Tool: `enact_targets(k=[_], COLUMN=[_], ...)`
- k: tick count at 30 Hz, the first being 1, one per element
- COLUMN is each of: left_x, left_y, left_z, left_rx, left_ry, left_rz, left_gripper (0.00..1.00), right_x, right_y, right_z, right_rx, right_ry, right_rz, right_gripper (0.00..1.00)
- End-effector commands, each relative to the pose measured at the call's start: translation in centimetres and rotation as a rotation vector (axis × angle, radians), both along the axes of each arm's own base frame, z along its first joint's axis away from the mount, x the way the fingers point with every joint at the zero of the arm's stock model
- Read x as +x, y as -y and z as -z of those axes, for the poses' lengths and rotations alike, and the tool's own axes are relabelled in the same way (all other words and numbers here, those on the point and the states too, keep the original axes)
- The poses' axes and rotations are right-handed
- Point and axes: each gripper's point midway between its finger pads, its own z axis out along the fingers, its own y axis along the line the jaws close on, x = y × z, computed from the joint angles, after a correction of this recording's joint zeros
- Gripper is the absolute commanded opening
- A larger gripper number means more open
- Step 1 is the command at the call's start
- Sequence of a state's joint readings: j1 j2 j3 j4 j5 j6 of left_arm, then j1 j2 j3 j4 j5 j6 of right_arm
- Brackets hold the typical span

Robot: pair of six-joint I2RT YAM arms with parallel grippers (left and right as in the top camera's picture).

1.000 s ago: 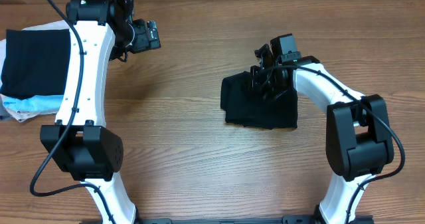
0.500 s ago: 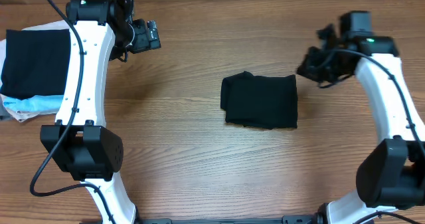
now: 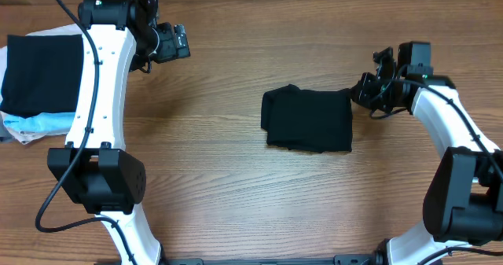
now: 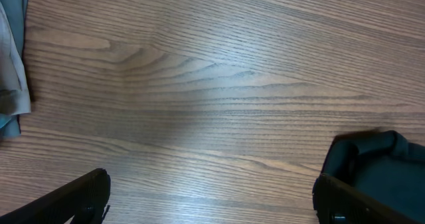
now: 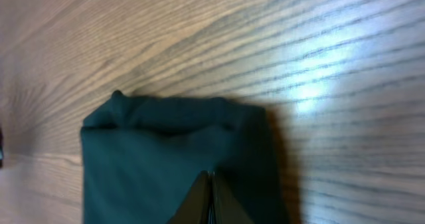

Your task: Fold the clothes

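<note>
At far left your stack of folded garments [image 3: 35,76] sat on the worktop [image 3: 220,178]; your left claw [image 3: 179,41] hung wide and empty beside it, likely parked clear. The black T-shirt [image 3: 308,119] lay folded mid-worktop, your right claw [image 3: 363,90] pinched shut, seemingly empty, at its right edge

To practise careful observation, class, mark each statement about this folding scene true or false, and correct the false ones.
1. The black T-shirt lies folded into a compact rectangle on the table. True.
2. The left end effector is closed on the T-shirt. False: its jaws stand wide open over bare wood, well apart from the shirt.
3. The right end effector has its jaws shut, near the shirt's edge. True.
4. The pile of folded garments sits at the table's right edge. False: it lies at the left edge, beside the left arm.
</note>
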State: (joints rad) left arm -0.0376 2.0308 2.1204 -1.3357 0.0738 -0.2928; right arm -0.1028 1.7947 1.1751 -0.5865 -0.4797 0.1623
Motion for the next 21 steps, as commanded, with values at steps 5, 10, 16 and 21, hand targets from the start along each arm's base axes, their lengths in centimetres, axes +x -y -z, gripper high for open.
enact_targets(k=[5, 10, 16, 21], left_x=[0.1, 0.1, 0.1, 0.1], left_y=[0.0, 0.1, 0.1, 0.1], left_z=[0.1, 0.1, 0.1, 0.1], left_rx=[0.006, 0.006, 0.006, 0.006], left_ry=[0.000, 0.000, 0.000, 0.000], left_rz=[0.002, 0.002, 0.002, 0.002], left_gripper=[1.00, 1.00, 1.00, 1.00], right_x=[-1.4, -1.1, -1.0, -4.1], right_y=[-0.7, -0.9, -2.0, -4.1], right_z=[3.8, 3.6, -0.9, -4.6], right_rx=[0.017, 0.031, 0.117, 0.234], right_ry=[0.053, 0.089, 0.108, 0.064], right_rz=[-0.017, -0.026, -0.062, -0.115], right_gripper=[0.04, 0.04, 0.04, 0.04])
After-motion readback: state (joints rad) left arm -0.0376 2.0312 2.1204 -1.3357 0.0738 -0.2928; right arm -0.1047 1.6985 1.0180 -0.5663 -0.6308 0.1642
